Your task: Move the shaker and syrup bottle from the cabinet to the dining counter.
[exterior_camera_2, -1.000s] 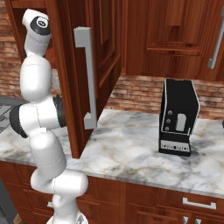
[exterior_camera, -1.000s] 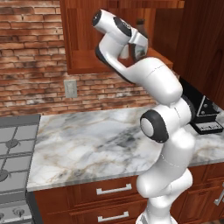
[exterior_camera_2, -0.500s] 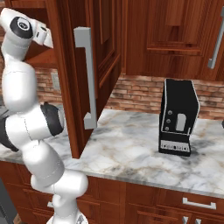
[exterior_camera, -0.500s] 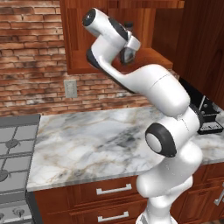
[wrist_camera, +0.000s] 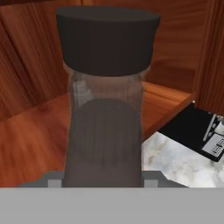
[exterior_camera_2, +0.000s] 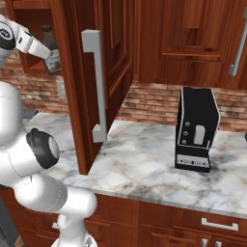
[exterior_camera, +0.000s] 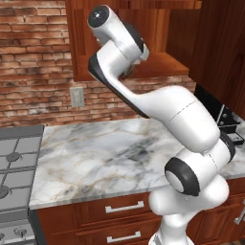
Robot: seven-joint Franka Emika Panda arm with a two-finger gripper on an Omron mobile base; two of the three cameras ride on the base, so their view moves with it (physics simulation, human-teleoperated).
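The syrup bottle (wrist_camera: 105, 113), with a dark cap, clear neck and dark contents, stands upright and very close in the hand view. My gripper (wrist_camera: 103, 180) is shut on its lower body. From the right base view the syrup bottle (exterior_camera_2: 51, 48) hangs at my gripper (exterior_camera_2: 47, 52), in front of the open cabinet. The cabinet door (exterior_camera_2: 77, 82) stands swung out with its long silver handle (exterior_camera_2: 99, 87). The cabinet shelf (exterior_camera: 165, 64) shows bare wood behind my arm. The shaker and the dining counter are out of view.
A marble kitchen countertop (exterior_camera: 105, 153) lies below the cabinet, with a stove (exterior_camera: 14, 167) at its left end. A black appliance (exterior_camera_2: 195, 130) stands on the countertop to the right of the open door. Brick wall with an outlet (exterior_camera: 76, 97) runs behind.
My arm has swung left and drawn back from the cabinet opening, and the bottle has come with the hand. The door and the appliance have not moved.
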